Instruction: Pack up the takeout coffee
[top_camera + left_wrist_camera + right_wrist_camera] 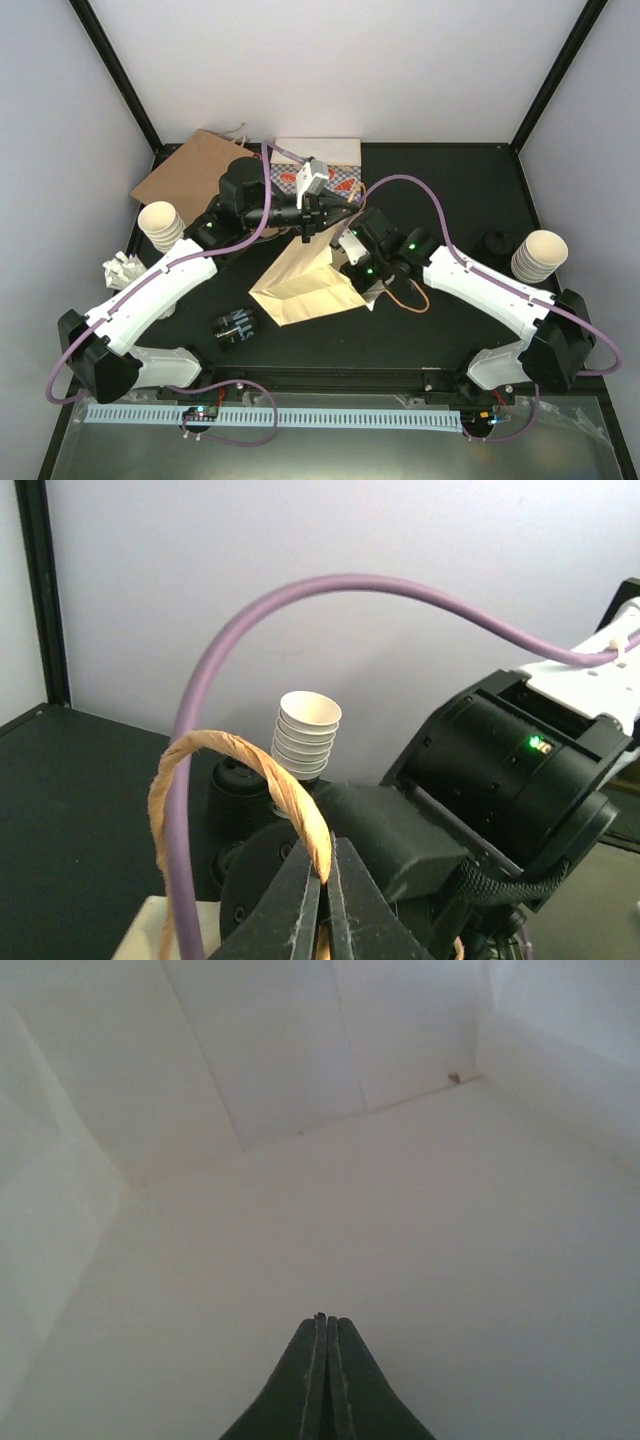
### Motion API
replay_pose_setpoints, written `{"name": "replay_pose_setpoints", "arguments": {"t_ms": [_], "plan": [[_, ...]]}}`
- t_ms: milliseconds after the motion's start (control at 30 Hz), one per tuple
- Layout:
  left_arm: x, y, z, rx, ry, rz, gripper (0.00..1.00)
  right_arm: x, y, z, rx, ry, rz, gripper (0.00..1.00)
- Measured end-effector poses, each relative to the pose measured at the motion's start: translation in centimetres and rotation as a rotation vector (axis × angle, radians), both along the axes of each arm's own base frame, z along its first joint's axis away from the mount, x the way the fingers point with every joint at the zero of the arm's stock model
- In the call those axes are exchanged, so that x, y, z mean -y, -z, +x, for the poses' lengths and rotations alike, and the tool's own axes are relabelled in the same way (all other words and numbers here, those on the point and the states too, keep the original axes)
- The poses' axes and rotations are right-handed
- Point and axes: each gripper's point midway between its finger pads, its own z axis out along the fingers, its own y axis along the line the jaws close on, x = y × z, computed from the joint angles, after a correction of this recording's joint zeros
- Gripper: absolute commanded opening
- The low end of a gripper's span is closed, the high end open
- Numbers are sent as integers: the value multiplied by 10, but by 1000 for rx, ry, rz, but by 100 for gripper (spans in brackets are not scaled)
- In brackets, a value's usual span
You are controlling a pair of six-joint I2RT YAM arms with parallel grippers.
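The takeout coffee is out of view in every frame. A cream paper bag [300, 285] is held up by its handle above the middle of the black table. My left gripper [327, 880] is shut on the bag's twisted paper handle [240, 760], which loops up out of the closed jaws; from above, this gripper [308, 232] sits at the bag's top edge. My right gripper [327, 1318] is shut with nothing between its fingers. It is surrounded by the bag's pale inner walls [300, 1090], and its tips are hidden inside the bag in the top view.
A flat brown paper bag [190, 165] and a patterned box [320, 170] lie at the back. Stacks of lidless cream cups stand at left [162, 225] and right [540, 255], with black lids [495, 243] beside the right one. Crumpled napkins [125, 268] and a small black object [233, 327] lie at near left.
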Motion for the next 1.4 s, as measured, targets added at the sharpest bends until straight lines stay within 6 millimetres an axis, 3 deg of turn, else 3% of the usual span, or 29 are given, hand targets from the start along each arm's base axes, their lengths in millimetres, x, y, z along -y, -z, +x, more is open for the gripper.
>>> {"name": "replay_pose_setpoints", "arguments": {"t_ms": [133, 367, 667, 833, 1100, 1233, 1400], "plan": [[-1, -2, 8, 12, -49, 4, 2, 10, 15, -4, -12, 0, -56, 1], [-6, -29, 19, 124, -121, 2, 2, 28, 25, -5, -8, 16, -151, 2], [-7, -21, 24, 147, -146, 33, 2, 45, 20, 3, 28, 53, -259, 2], [-4, -16, 18, 113, -110, -8, 2, 36, 14, 6, 34, 46, -212, 2], [0, -19, 6, 56, -32, -92, 1, -3, -1, 9, 12, 19, -20, 2], [0, -25, 3, 61, -15, -113, 2, -16, 6, 7, -28, -7, 17, 2], [0, -32, 1, 65, 0, -137, 2, -16, 20, 3, -59, -14, 10, 1]]}}
